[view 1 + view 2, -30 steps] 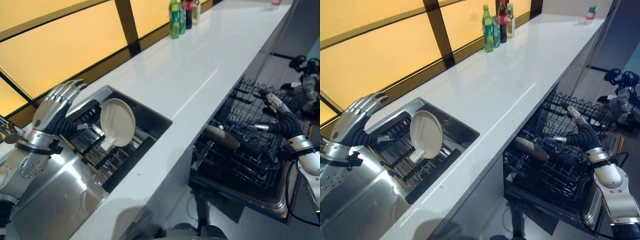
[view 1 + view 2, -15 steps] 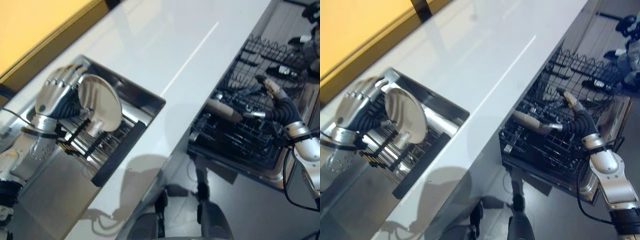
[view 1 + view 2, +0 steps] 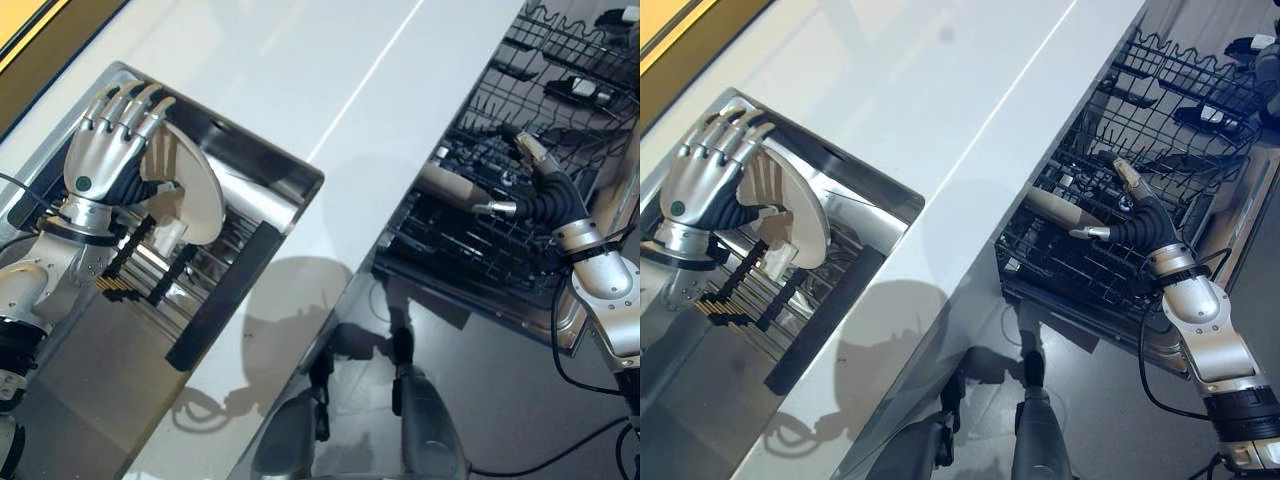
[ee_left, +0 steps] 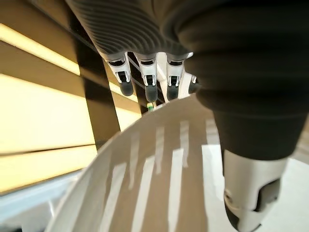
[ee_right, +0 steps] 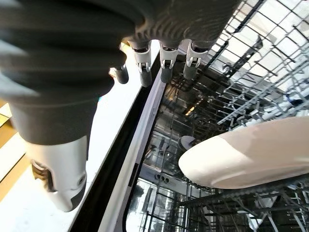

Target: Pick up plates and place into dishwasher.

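Observation:
A white plate (image 3: 190,200) stands on edge in the black wire rack (image 3: 150,275) inside the steel sink (image 3: 262,152). My left hand (image 3: 100,165) is open at the plate's front. Its straight fingers (image 4: 147,82) reach past the rim, and its thumb (image 4: 246,193) lies over the plate's face (image 4: 159,183). On the right, my right hand (image 3: 540,195) hangs open above the pulled-out dishwasher rack (image 3: 500,265). Another pale plate (image 3: 450,188) rests on that rack beside the hand, seen close in the right wrist view (image 5: 251,154).
The white counter (image 3: 330,70) runs between the sink and the dishwasher. A black bar (image 3: 225,290) edges the sink rack on the counter side. The dishwasher rack's upright wire tines (image 3: 1180,90) fill its far half. Dark floor (image 3: 500,400) lies below it.
The camera has tilted down. My left hand has come from the rack's left side onto the plate, its fingers now stretched over the rim. The right hand stays above the dishwasher rack.

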You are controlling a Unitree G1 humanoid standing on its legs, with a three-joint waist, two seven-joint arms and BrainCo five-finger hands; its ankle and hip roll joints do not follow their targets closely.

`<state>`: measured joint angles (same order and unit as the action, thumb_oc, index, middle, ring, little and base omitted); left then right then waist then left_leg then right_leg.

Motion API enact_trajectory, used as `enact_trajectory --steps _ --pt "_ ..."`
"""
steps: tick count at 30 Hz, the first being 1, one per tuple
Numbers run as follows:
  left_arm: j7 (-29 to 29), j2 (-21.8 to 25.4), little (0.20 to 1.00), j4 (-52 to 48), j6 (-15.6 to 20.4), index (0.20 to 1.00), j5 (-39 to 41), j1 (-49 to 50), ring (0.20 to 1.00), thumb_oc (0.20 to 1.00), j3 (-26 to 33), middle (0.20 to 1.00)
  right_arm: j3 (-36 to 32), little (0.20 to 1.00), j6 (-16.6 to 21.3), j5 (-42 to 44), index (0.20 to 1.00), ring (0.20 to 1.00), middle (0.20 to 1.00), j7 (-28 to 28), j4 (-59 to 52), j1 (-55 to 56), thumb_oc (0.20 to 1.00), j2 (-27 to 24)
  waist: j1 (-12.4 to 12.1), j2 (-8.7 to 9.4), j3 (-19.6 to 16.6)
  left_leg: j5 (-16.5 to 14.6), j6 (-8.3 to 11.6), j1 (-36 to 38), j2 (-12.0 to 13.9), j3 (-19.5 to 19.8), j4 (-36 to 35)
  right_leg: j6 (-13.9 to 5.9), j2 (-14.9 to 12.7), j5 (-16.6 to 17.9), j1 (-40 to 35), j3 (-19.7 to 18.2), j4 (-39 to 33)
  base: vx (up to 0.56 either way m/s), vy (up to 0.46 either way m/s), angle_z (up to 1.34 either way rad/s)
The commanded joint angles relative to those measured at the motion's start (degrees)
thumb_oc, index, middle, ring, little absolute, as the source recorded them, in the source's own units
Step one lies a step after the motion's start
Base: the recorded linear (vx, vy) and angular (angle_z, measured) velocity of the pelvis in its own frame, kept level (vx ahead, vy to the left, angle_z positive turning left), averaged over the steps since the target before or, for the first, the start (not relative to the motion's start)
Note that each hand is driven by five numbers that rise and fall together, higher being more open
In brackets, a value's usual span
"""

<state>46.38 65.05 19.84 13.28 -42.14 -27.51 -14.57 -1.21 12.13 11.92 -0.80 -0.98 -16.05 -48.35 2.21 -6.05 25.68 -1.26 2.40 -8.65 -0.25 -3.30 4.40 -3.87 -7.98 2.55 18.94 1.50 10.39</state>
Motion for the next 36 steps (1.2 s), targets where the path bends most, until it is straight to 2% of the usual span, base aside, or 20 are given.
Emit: enact_trajectory --steps 1,3,6,8,15,22,23,24,25,26,36 --pt "1.5 0.8 1.000 2.2 -2.2 1.000 -2.3 -4.3 1.000 1.000 0.1 1.000 -0.2 1.000 1.2 0.2 1.000 1.000 1.000 0.9 -1.4 -4.0 1.000 -3.1 1.4 1.32 -2.3 -0.7 -0.46 -6.3 -1.7 0.6 5.0 -5.04 -6.6 0.2 -1.2 0.0 -1.6 -0.05 0.076 -0.13" --pt "-0.7 0.7 1.000 2.5 -1.5 1.000 -2.6 -5.8 1.000 1.000 -1.9 1.000 0.0 1.000 0.8 0.1 1.000 1.000 1.000 1.0 -1.5 -4.9 1.000 -3.6 1.8 0.96 -1.8 -0.4 -0.51 -6.5 -1.9 0.2 4.5 -5.18 -6.7 0.4 -0.5 -0.3 -1.5 -0.06 0.090 -0.15" --pt "-8.5 1.5 1.000 2.1 1.0 1.000 -1.4 -6.8 1.000 1.000 -5.4 1.000 0.0 1.000 0.7 0.3 1.000 1.000 1.000 0.7 -1.3 -5.6 1.000 -4.7 2.4 0.06 -1.1 0.0 -0.57 -6.2 -2.1 -0.4 3.6 -5.39 -7.0 0.8 -0.1 -0.7 -1.6 -0.03 0.108 -0.04" --pt "-11.6 2.6 1.000 0.7 2.4 1.000 0.2 -6.1 1.000 1.000 -6.9 1.000 -0.2 1.000 0.6 0.7 1.000 1.000 1.000 0.5 -1.5 -5.4 1.000 -5.5 2.6 -0.43 -1.1 0.1 -0.65 -5.7 -2.3 -0.7 2.9 -5.50 -7.1 1.0 -0.3 -1.0 -2.1 0.01 0.081 -0.01" --pt "-16.5 3.3 1.000 -1.8 4.7 1.000 0.9 -6.6 1.000 1.000 -7.7 1.000 -1.3 1.000 0.5 1.4 1.000 1.000 1.000 -0.9 -1.2 -5.0 1.000 -7.3 3.0 -1.71 -1.2 -0.1 -0.70 -5.2 -2.8 -1.1 3.0 -5.59 -7.9 0.9 -0.8 -0.9 -2.2 0.03 0.067 -0.03" --pt "-19.4 3.4 1.000 1.1 4.9 1.000 2.5 -10.5 1.000 1.000 -12.6 1.000 -0.7 1.000 0.4 1.4 1.000 1.000 1.000 -0.2 -0.5 -6.5 1.000 -7.9 3.4 -1.61 -0.4 0.4 -0.66 -5.8 -2.6 -1.4 2.4 -5.66 -7.7 1.5 -0.1 -1.1 -2.7 0.00 0.007 -0.01" --pt "-19.4 3.6 0.827 1.0 4.9 0.827 2.6 -10.3 0.827 0.827 -12.5 0.827 -0.9 1.000 0.4 1.4 1.000 1.000 1.000 0.0 -0.6 -6.2 1.000 -7.8 3.3 -1.57 -0.3 0.5 -0.65 -5.7 -2.6 -1.3 2.3 -5.69 -7.7 1.6 -0.2 -1.0 -2.9 0.00 -0.011 -0.06" --pt "-19.5 3.7 0.598 1.0 5.0 0.598 3.0 -10.1 0.598 0.598 -12.3 0.598 -1.1 1.000 0.3 1.6 1.000 1.000 1.000 0.1 -0.7 -5.8 1.000 -7.9 3.2 -1.56 -0.4 0.5 -0.65 -5.6 -2.6 -1.3 2.2 -5.70 -7.7 1.7 -0.3 -0.9 -3.0 0.01 -0.001 -0.04" --pt "-19.6 3.7 0.511 0.9 5.1 0.511 3.1 -9.8 0.511 0.511 -12.0 0.511 -1.3 1.000 0.4 1.7 1.000 1.000 1.000 0.1 -0.8 -5.5 1.000 -7.8 3.2 -1.57 -0.3 0.5 -0.70 -5.5 -2.7 -1.3 2.0 -5.70 -7.7 1.7 -0.4 -0.8 -3.1 0.00 0.000 0.00" --pt "-19.5 3.8 0.200 0.7 5.2 0.200 3.2 -9.4 0.200 0.200 -11.7 0.200 -1.6 1.000 0.5 1.6 1.000 1.000 1.000 0.1 -0.9 -5.0 1.000 -7.8 3.1 -1.66 -0.4 0.5 -0.72 -5.4 -2.8 -1.2 2.0 -5.68 -7.8 1.6 -0.5 -0.7 -3.1 0.00 0.000 0.00" --pt "-18.7 3.0 0.200 0.5 5.5 0.200 4.0 -6.6 0.200 0.200 -8.9 0.200 -1.8 1.000 0.2 1.0 1.000 1.000 1.000 -1.1 -0.8 -5.5 1.000 -7.7 2.3 -2.03 -1.1 0.5 -0.57 -4.9 -2.9 -0.5 1.9 -5.58 -8.3 1.2 -1.4 0.2 -3.2 0.00 0.003 0.00"
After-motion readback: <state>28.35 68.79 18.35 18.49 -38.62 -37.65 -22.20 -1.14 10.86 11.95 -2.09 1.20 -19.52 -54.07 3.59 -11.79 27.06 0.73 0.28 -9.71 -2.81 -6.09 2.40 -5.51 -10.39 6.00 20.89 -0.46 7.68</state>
